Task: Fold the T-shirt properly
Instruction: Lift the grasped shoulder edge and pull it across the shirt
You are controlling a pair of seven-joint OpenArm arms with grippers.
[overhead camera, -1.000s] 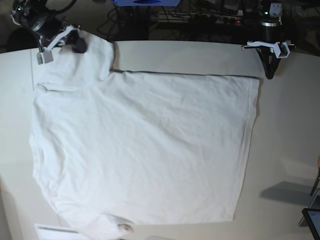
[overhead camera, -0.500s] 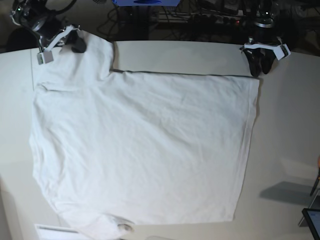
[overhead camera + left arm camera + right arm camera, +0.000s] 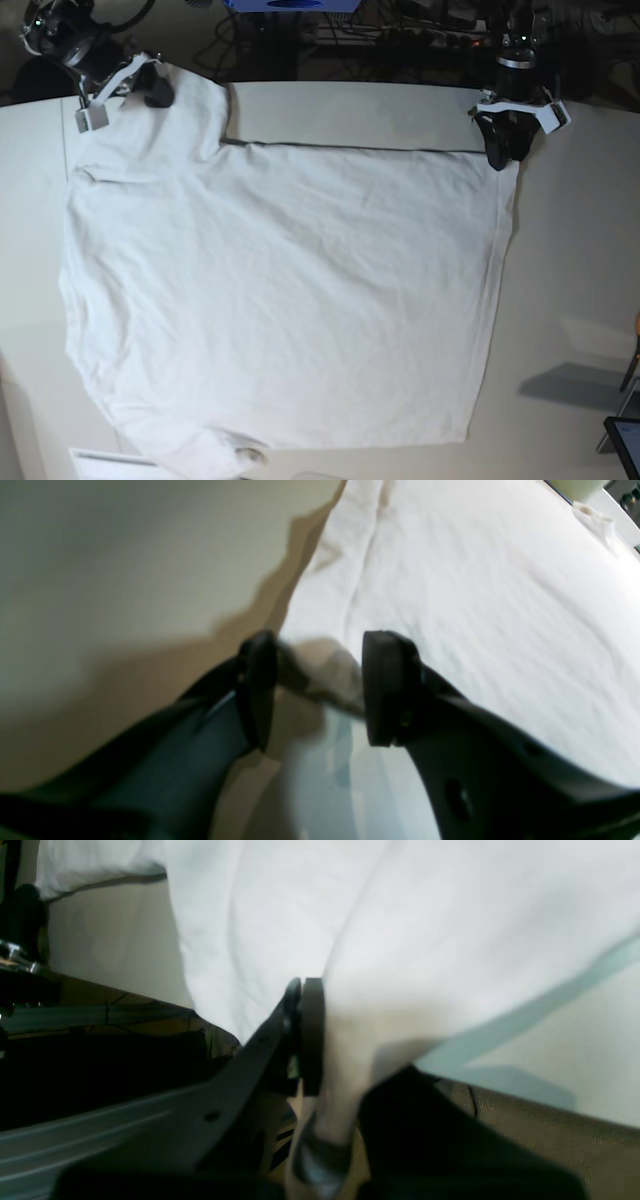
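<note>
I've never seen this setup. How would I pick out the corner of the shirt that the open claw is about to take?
Start with the white T-shirt spread flat over most of the pale table. Follow its far straight edge toward the base view's right until it ends at a square corner. That corner lies right beneath the left gripper, whose black jaws stand open, whereas the sleeve at the opposite end is already pinched by the right gripper.

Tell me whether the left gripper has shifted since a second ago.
Yes. In the base view the left gripper has moved leftward along the table's far edge, ending at the top right corner of the T-shirt, with its jaws now apart.
</note>
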